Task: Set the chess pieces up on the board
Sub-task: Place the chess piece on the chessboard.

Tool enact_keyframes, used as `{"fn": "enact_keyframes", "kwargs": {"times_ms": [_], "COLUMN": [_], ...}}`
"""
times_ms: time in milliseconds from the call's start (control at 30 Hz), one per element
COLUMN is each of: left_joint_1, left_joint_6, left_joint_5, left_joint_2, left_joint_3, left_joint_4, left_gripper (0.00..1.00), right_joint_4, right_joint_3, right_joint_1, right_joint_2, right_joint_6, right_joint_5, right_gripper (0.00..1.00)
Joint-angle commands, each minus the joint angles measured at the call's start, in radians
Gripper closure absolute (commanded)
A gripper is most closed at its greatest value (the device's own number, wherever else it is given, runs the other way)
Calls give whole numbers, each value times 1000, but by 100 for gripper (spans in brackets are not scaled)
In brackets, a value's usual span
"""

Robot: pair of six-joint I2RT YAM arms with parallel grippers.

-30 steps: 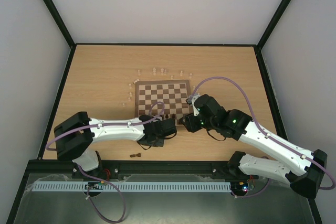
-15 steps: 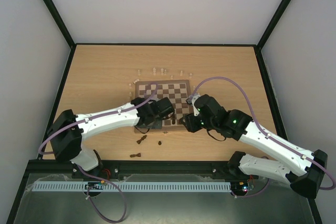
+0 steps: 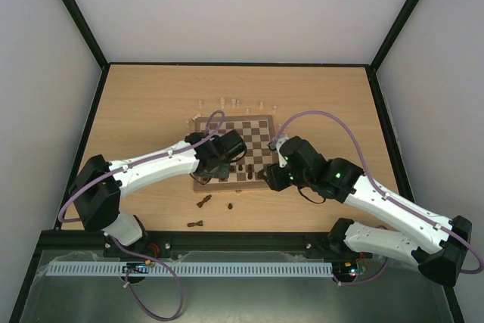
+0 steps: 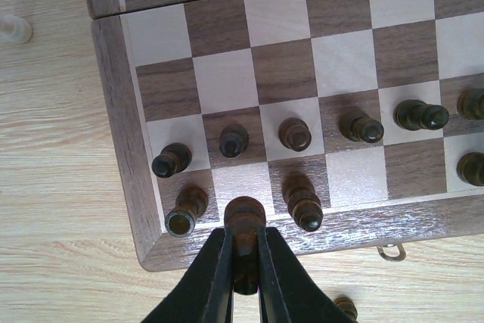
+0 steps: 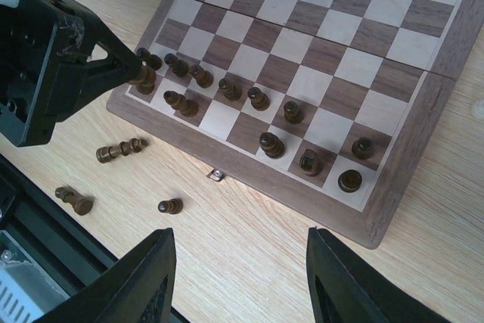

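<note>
The board [image 3: 198, 140] lies mid-table, with several dark chess pieces [image 4: 295, 134] standing in its two nearest rows. My left gripper [image 4: 243, 262] is shut on a dark piece [image 4: 244, 221], held over the board's near-left corner beside a rook [image 4: 185, 213] and a bishop [image 4: 302, 202]. In the top view the left gripper [image 3: 219, 168] is at the board's front left. My right gripper [image 5: 238, 262] is open and empty above the bare table before the board's front edge [image 5: 423, 141]; in the top view it [image 3: 271, 177] is at the front right.
Three dark pieces lie loose on the table in front of the board [image 3: 204, 202] [image 3: 231, 206] [image 3: 196, 224]; they also show in the right wrist view [image 5: 121, 149] [image 5: 170, 206] [image 5: 74, 200]. Several pale pieces [image 3: 221, 101] stand beyond and left of the board.
My left arm has swung away from the table in front of the board to its near-left corner, carrying the dark piece. Two loose dark pieces it covered now show. The right arm has not moved.
</note>
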Motion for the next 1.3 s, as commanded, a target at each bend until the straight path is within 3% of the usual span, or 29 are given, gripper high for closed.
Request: {"fn": "enact_keyframes", "kwargs": {"times_ms": [0, 1267], "left_joint_1": [4, 43], "left_joint_6": [23, 62], "left_joint_5": [11, 68], "left_joint_2": [12, 58], "left_joint_3": [-3, -109], "left_joint_4": [1, 123], "left_gripper": [95, 92], "right_joint_4": [-2, -2], "right_joint_3": [-8, -11], "right_joint_1": [6, 6], "right_joint_2": [-10, -7], "right_joint_6": [-8, -8], "right_joint_5": [11, 7], "right_gripper": [52, 52]}}
